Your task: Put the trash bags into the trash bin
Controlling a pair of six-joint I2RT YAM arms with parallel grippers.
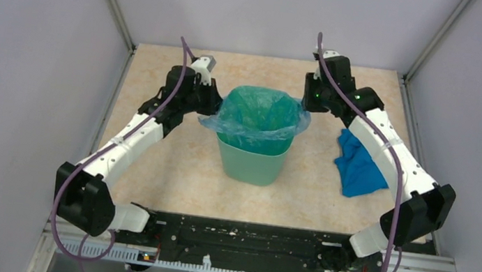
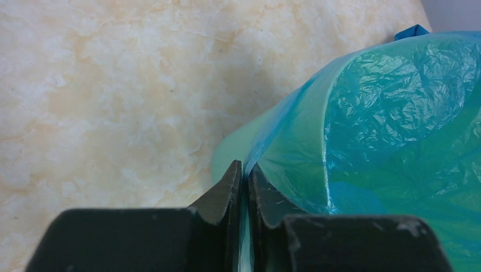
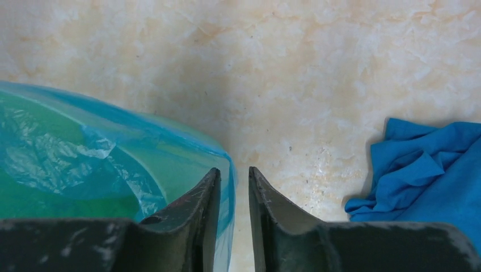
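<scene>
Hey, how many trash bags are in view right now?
1. The light blue trash bag lines the mint-green trash bin at the table's centre, its edge folded over the rim except at the front. The blue cloth to its right is no bag; none seems hidden.
</scene>
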